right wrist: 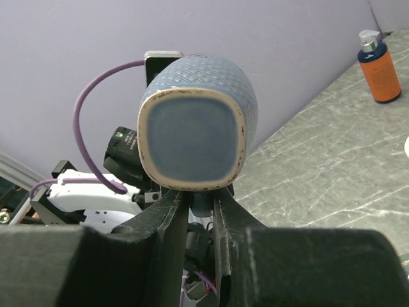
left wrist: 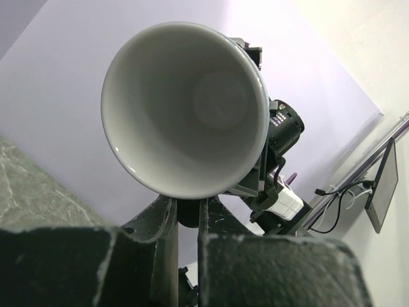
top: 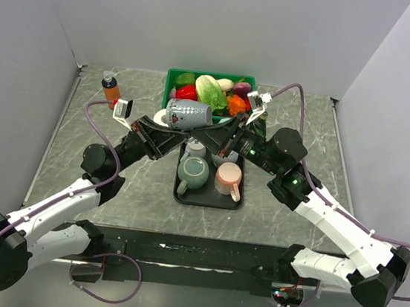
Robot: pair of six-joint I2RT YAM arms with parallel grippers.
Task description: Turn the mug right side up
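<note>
Top external | one mug [top: 189, 113] aloft, sideways | left claw [left wrist: 187, 208], right claw [right wrist: 200, 201]: both clamped on it

In the top view the mug [top: 188, 113] and the crossed arms [top: 265, 150] hide from you where the mug is gripped. They also cover the far end of the tray [top: 206, 201], so the cups [top: 195, 149] there show only in part. In both wrist views the near fingers [left wrist: 160, 230] are blurred and cut by the bottom edge, and the spot where they close under the mug is lost in shadow.
</note>
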